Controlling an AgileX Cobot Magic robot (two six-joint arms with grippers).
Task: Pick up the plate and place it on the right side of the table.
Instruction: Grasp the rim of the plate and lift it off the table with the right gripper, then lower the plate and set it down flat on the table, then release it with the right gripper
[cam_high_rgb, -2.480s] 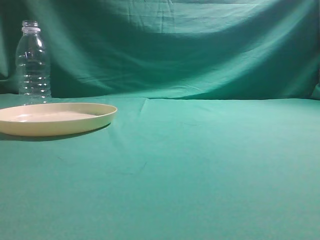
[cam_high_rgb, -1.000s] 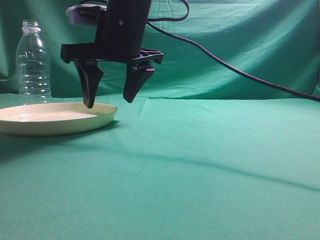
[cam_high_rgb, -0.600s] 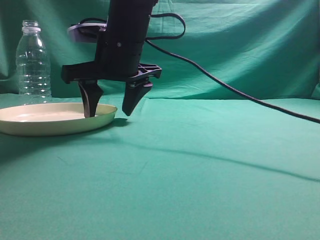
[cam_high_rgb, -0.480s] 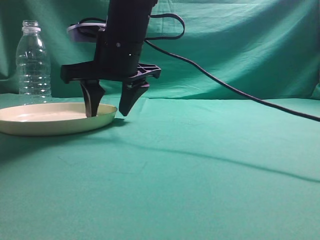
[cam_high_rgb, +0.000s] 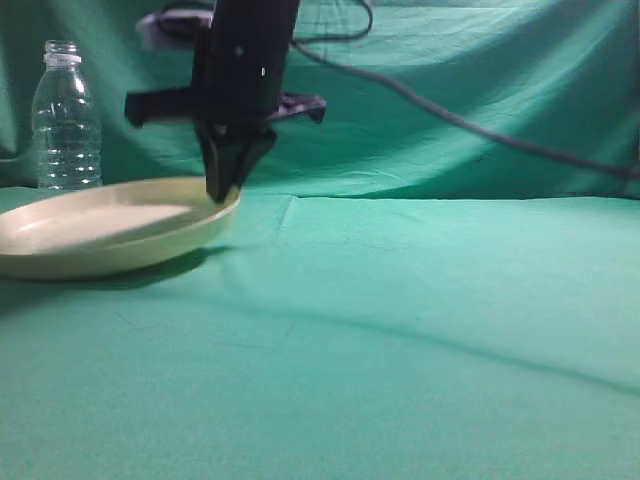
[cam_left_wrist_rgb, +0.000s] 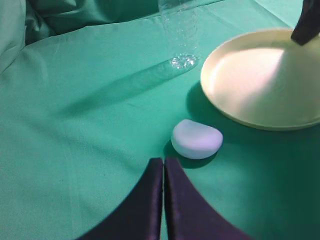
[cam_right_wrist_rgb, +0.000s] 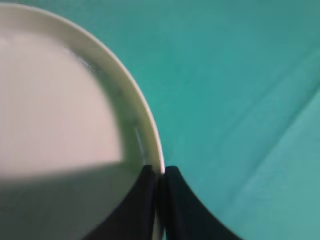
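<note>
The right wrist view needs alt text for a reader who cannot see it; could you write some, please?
The right gripper is closed on the rim of the cream-yellow plate, one finger on each side. Teal-green table fills the rest.

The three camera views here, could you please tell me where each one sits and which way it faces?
Exterior view: low, near table height, facing the green backdrop; shows the right claw pinching the tilted plate, beside a bottle.
Left wrist view: above the left claw, shut on nothing, looking down at a pale lump.
Right wrist view: right above the pinched rim, looking down.
All three views share the plate.
</note>
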